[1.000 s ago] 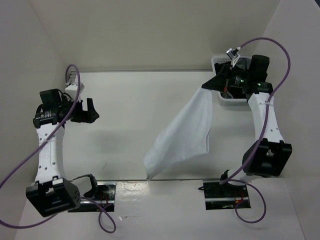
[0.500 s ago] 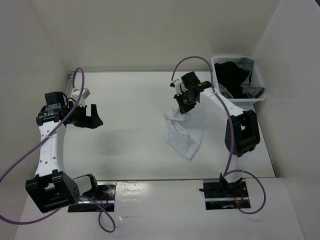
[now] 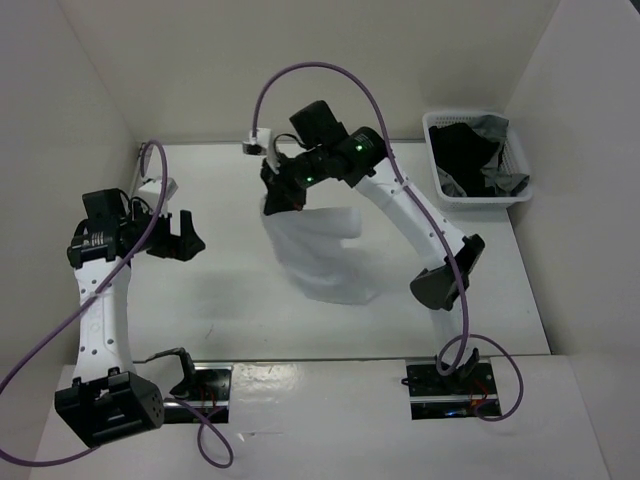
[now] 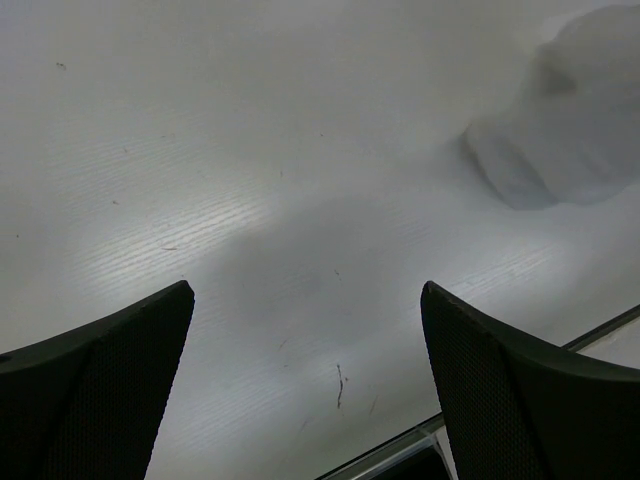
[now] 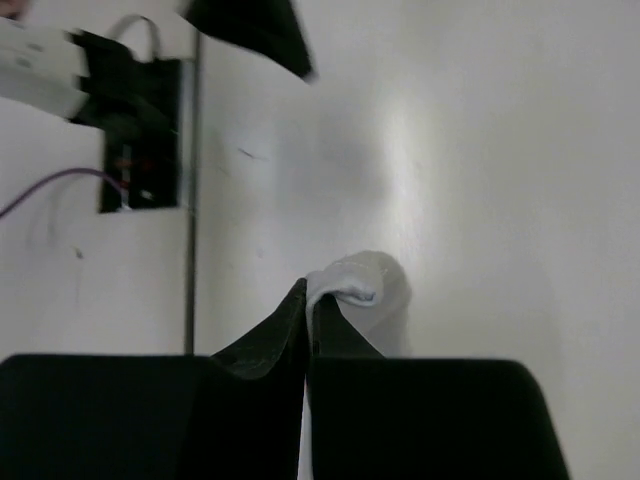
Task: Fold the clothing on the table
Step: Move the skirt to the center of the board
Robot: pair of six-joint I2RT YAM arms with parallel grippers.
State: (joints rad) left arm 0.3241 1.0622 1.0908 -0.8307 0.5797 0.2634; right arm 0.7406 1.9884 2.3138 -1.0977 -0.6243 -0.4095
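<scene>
The white clothing (image 3: 322, 252) hangs from my right gripper (image 3: 278, 196) over the middle of the table (image 3: 230, 300), its lower part bunched on the tabletop. That gripper (image 5: 311, 292) is shut on a pinched edge of the clothing (image 5: 362, 285), which curls over the fingertips. My left gripper (image 3: 184, 232) stands open at the left side, well apart from the cloth. Between its fingers (image 4: 500, 390) only bare tabletop shows, with the clothing (image 4: 575, 130) far off at the upper right.
A white slatted basket (image 3: 512, 150) with black and grey garments sits at the back right corner. White walls close in the table on three sides. A metal rail (image 4: 480, 420) runs along the near edge, by the arm bases (image 3: 448, 385).
My right arm has swung from beside the basket at the back right across to the table's middle, carrying the clothing leftward; the cloth now bunches on the surface. The left arm has barely shifted.
</scene>
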